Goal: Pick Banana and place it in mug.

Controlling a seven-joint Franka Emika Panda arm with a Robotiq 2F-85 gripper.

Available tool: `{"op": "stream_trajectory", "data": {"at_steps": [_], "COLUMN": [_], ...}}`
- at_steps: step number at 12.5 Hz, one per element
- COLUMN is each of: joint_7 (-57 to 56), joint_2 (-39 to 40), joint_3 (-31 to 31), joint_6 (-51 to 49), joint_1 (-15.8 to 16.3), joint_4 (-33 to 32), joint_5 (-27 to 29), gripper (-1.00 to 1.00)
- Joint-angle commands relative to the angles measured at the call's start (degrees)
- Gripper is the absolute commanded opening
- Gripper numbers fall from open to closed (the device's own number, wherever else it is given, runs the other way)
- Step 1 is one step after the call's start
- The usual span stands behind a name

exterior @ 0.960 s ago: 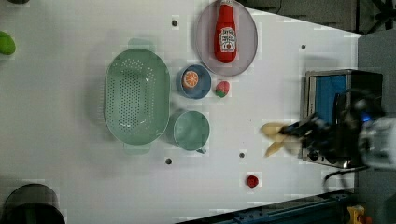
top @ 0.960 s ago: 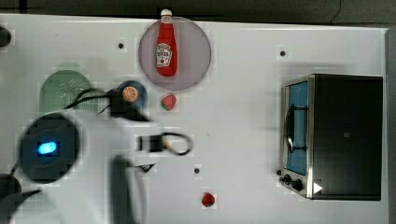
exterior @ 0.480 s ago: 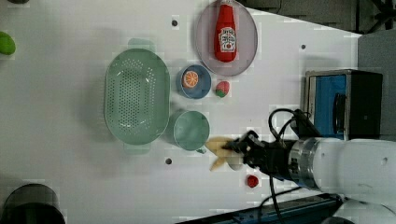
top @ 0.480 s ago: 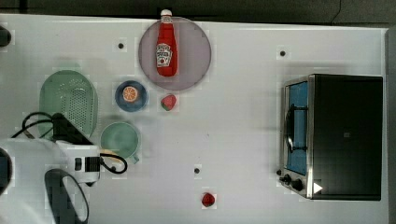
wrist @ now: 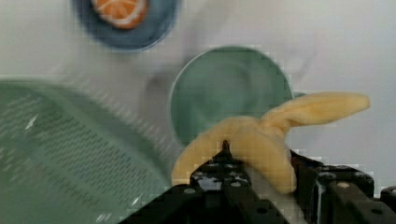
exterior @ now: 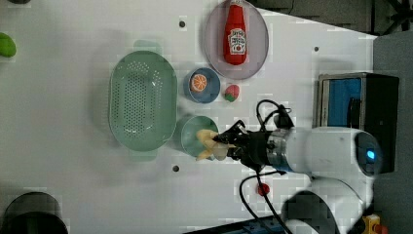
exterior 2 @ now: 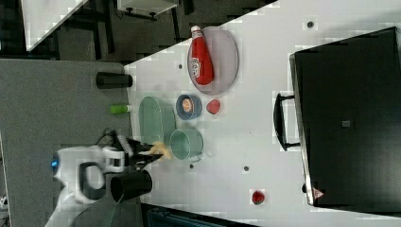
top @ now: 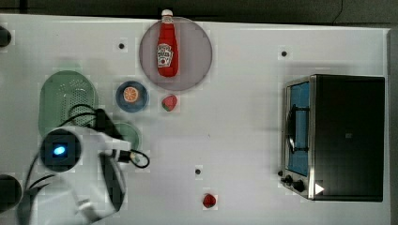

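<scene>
The pale yellow banana (exterior: 206, 144) hangs over the rim of the mug (exterior: 193, 131), a round mint-green cup standing beside the colander. My gripper (exterior: 225, 145) is shut on the banana's middle, and the arm reaches in from the left view's right. In the wrist view the banana (wrist: 261, 140) sits between the black fingers (wrist: 215, 176), with the mug (wrist: 229, 88) just beyond it. The right view shows the banana (exterior 2: 161, 150) just outside the mug (exterior 2: 186, 143). In the top view the arm covers most of the mug (top: 130, 132).
A large green colander (exterior: 141, 100) lies next to the mug. A dark-blue dish (exterior: 201, 85) holds an orange slice, with a strawberry (exterior: 232, 92) beside it. A ketchup bottle (top: 167, 44) lies on a grey plate (top: 192, 56). A toaster oven (top: 338, 136) stands at the top view's right.
The arm has carried the banana from near the oven across the table to the left view's left, up to the mug. The grip has stayed shut.
</scene>
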Motion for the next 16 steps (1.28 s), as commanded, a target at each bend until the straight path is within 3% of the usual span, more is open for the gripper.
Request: {"op": "stream_trajectory", "data": {"at_steps": [1,4,7,11,14,16], "joint_7": [3.31,3.71,3.69,3.70,1.87,-5.91], "joint_2": [4.20,7.00,4.97,-3.46,-11.31,-14.60], "joint_3": [-0.61,-1.03,-1.56,-2.94,-6.89,-11.48], "joint_6": [3.87,7.59,6.14,-0.67,-14.75,-22.93], "joint_1": [-0.37,-0.36,-0.44,-1.12,-1.71,-1.97], "joint_4": [0.62,0.54,0.62,2.34,6.76,10.99], "joint_5": [-4.02,-5.61,-5.60,-5.47,-5.46,-5.43], "gripper": [-0.24,0.40,0.99,1.00,1.00,1.00]}}
